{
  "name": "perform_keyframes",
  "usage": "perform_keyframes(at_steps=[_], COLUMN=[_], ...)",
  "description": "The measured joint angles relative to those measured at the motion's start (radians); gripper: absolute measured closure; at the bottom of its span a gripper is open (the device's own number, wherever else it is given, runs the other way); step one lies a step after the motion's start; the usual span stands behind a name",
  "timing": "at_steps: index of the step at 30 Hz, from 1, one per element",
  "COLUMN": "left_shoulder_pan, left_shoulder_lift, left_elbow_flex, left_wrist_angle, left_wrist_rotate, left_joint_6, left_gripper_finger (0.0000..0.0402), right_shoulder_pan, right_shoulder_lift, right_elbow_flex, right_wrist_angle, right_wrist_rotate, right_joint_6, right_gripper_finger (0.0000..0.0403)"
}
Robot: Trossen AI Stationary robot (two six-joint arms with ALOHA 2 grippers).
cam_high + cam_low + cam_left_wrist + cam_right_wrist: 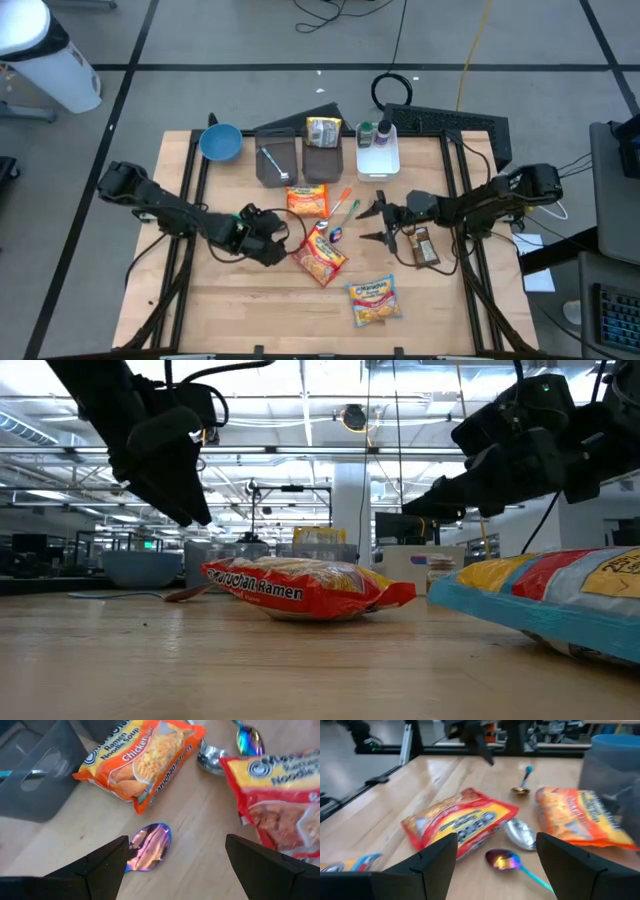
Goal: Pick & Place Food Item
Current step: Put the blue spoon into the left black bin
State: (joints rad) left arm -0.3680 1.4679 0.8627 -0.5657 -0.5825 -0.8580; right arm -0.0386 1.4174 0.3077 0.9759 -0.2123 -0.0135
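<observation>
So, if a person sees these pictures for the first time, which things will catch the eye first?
Probably the bright food packets at the table's middle: a red ramen packet, an orange chicken ramen packet behind it, and a yellow-and-blue noodle packet nearer the front edge. Next, the two dark arms, the left gripper and the right gripper, fingers open, flanking the red packet. Shiny iridescent spoons lie between the packets.
</observation>
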Motion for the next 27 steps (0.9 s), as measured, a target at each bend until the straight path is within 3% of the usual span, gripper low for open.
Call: perform_keyframes(at_steps=[4, 7, 17, 27], left_shoulder_pan=[-0.031, -0.037, -0.024, 0.033], left_shoulder_lift=[0.058, 0.145, 0.394, 0.472], left_elbow_flex=[0.0, 0.027, 0.352, 0.406], left_wrist_angle=[0.056, 0.073, -0.372, -0.416], left_wrist_rotate=[-0.028, 0.008, -0.009, 0.037], left_joint_6=[-0.086, -0.122, -0.167, -0.158], left_gripper_finger=[0.006, 0.006, 0.006, 0.006], right_shoulder_pan=[0.025, 0.04, 0.054, 0.054], right_shoulder_lift=[0.0, 0.0, 0.0, 0.0], right_elbow_flex=[0.0, 0.0, -0.024, -0.082], right_wrist_angle=[-0.031, -0.038, -0.053, -0.005], right_wrist_rotate=[0.003, 0.004, 0.002, 0.002], right_joint_6=[0.0, -0.023, -0.063, -0.052], right_gripper_finger=[0.0138, 0.0138, 0.0138, 0.0138])
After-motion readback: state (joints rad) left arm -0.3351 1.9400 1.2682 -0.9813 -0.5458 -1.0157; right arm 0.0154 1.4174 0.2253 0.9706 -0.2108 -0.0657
